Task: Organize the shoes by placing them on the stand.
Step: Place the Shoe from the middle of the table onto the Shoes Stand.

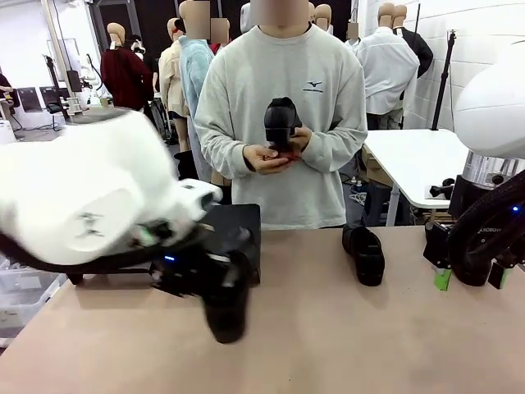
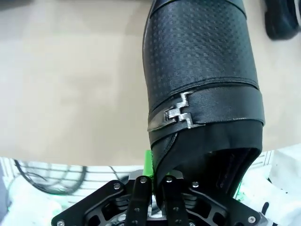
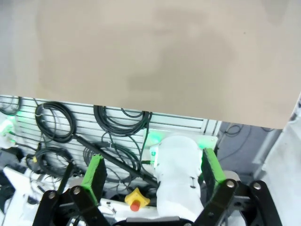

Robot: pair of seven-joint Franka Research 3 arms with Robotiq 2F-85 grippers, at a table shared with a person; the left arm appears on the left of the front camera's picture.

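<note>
My left gripper (image 1: 215,283) is shut on the heel rim of a black shoe (image 1: 226,305), which hangs toe-down just above the table in front of the black stand (image 1: 242,218). In the left wrist view that shoe (image 2: 202,89) shows a textured upper and a metal buckle, with my gripper (image 2: 157,186) pinching its collar. A second shoe (image 1: 365,254) lies on the table to the right of the stand, and its edge (image 2: 282,19) shows in the left wrist view. The person across the table holds a third shoe (image 1: 280,123) in both hands. My right gripper (image 3: 153,169) stands open and holds nothing, at the table's right side (image 1: 469,277).
The tan table (image 1: 344,345) has free room in front and in the middle. A white table (image 1: 414,160) stands behind at the right. Cables (image 3: 108,141) and a rack lie below the table edge under my right gripper.
</note>
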